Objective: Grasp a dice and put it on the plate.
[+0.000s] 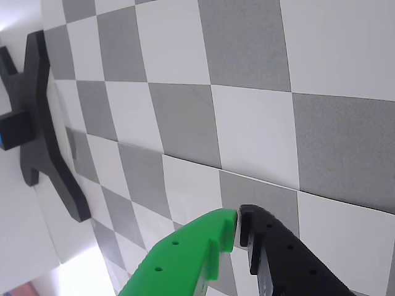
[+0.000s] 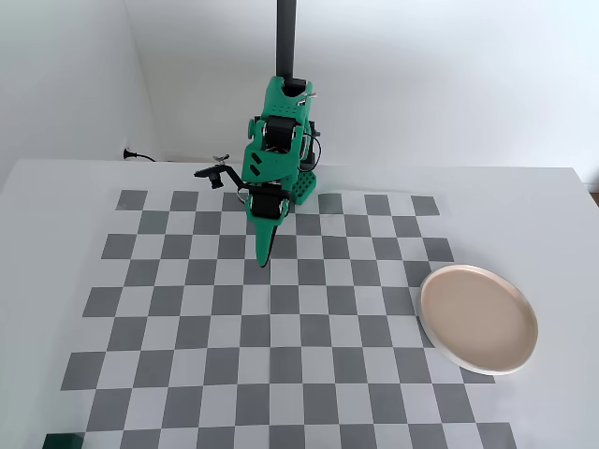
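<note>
The dice (image 2: 64,441) is a small dark green cube at the bottom left edge of the fixed view, half cut off by the frame. The beige-pink plate (image 2: 478,318) lies at the right of the checkered mat, with nothing on it. My gripper (image 2: 263,259) hangs tip-down over the mat's far middle, far from both. In the wrist view the gripper (image 1: 238,225) has its green finger and black finger closed together with nothing between them. Dice and plate do not show in the wrist view.
The green arm's base (image 2: 281,159) stands at the mat's far edge in front of a black pole (image 2: 285,37). A black X-shaped foot (image 1: 40,123) shows at the left of the wrist view. A small black part (image 2: 215,174) lies left of the base.
</note>
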`<action>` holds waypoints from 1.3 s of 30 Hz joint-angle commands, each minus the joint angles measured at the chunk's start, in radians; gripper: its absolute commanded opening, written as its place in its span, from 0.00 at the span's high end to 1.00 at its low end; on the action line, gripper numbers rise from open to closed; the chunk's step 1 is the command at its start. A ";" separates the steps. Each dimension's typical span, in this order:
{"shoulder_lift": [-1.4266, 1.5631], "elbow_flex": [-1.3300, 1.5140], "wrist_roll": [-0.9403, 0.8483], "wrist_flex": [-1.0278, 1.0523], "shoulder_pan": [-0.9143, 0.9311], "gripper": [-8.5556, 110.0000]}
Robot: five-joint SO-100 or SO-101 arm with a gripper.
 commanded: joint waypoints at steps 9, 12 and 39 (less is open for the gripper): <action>0.014 -0.015 -0.100 0.006 -0.110 0.96; 0.014 -0.015 -0.100 0.006 -0.110 0.96; 0.011 -0.029 -0.411 -0.141 0.031 0.96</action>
